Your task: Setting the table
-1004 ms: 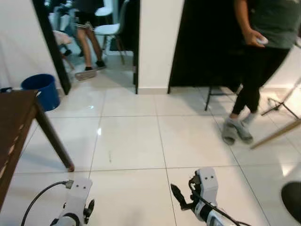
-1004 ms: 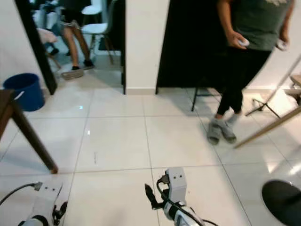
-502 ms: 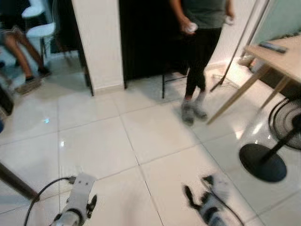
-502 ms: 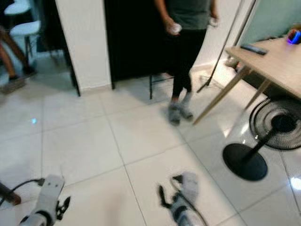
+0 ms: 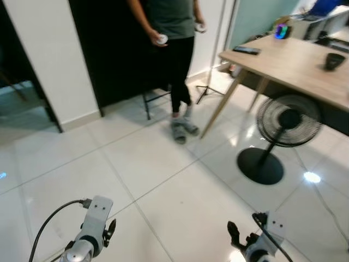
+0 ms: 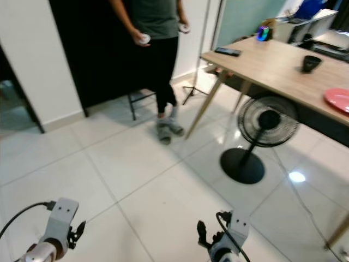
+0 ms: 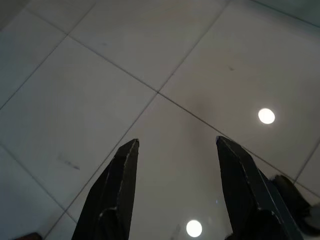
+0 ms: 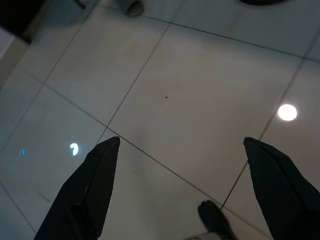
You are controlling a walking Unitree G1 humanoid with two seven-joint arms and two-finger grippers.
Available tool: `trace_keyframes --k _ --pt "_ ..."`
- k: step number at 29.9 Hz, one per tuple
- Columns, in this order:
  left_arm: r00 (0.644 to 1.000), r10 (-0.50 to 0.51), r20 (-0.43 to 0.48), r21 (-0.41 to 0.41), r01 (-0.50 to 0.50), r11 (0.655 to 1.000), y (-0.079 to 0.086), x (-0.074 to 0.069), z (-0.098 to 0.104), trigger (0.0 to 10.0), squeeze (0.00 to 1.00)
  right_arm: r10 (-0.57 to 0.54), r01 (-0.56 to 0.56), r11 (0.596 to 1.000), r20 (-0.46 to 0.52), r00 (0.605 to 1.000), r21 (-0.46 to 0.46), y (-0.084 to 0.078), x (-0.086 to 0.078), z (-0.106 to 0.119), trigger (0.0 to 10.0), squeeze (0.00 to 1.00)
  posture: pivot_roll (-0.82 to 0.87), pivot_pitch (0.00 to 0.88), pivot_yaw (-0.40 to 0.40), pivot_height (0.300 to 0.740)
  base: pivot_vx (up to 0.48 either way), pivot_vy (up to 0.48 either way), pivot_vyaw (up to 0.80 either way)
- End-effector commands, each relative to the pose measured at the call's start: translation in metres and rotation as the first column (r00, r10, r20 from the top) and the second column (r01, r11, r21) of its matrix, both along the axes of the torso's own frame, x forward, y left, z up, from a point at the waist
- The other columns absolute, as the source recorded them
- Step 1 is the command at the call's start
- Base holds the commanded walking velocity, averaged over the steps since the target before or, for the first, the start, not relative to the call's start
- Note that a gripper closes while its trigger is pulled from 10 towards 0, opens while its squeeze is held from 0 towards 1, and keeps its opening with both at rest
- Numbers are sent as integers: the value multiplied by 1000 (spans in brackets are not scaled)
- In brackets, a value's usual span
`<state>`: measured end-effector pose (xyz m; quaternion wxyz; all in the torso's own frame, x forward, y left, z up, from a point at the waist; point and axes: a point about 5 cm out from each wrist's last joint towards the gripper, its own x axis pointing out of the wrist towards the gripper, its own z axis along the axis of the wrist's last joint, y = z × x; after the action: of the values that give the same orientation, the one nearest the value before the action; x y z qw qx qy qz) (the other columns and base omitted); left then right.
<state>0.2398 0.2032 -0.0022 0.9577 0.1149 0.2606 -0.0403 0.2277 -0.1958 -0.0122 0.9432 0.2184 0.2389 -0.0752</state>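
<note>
A light wooden table (image 6: 272, 68) stands at the right, bearing a dark cup (image 6: 311, 64), a pink plate (image 6: 339, 99), a remote (image 6: 227, 52) and a small glowing gadget (image 6: 264, 33). Both arms hang low at the bottom of the view, above white floor tiles. My left gripper (image 7: 176, 145) is open with nothing between its fingers. My right gripper (image 8: 182, 142) is open wide, also holding nothing.
A person in a grey top and black trousers (image 5: 174, 54) stands by a dark doorway, a small white object in each hand. A black floor fan (image 5: 287, 121) stands beside the table. A tripod leg (image 5: 210, 90) and a white wall (image 5: 49, 60) are behind.
The whole view has swung to the right: the brown table and blue bucket have left the picture, and the wooden table and fan have come in. Both grippers stay low and open.
</note>
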Motion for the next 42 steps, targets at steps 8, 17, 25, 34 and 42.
trace_keyframes --k 8,17,25,34,42 --pt "1000 -4 -27 17 5 1000 4 -5 -6 10000 0 12 -13 1000 44 999 18 7 -1 2 10000 0 -49 0 104 740 0 0 -779" --pt "999 -31 23 38 30 999 6 2 5 10000 0 48 -48 999 101 994 -2 14 9 8 10000 0 -34 0 157 740 0 0 -769" --pt "998 -53 41 41 51 998 5 12 11 10000 0 61 -60 998 131 990 -11 22 15 13 10000 0 -36 0 165 740 0 0 -769" --pt "999 -25 25 -23 26 999 -2 6 6 10000 0 154 -143 982 84 984 -123 18 11 9 10000 0 -47 0 100 740 0 0 -773" --pt "997 61 39 -89 -57 994 -4 4 5 10000 0 231 -220 964 59 971 -151 16 10 10 10000 0 -12 22 9 740 0 0 -775"
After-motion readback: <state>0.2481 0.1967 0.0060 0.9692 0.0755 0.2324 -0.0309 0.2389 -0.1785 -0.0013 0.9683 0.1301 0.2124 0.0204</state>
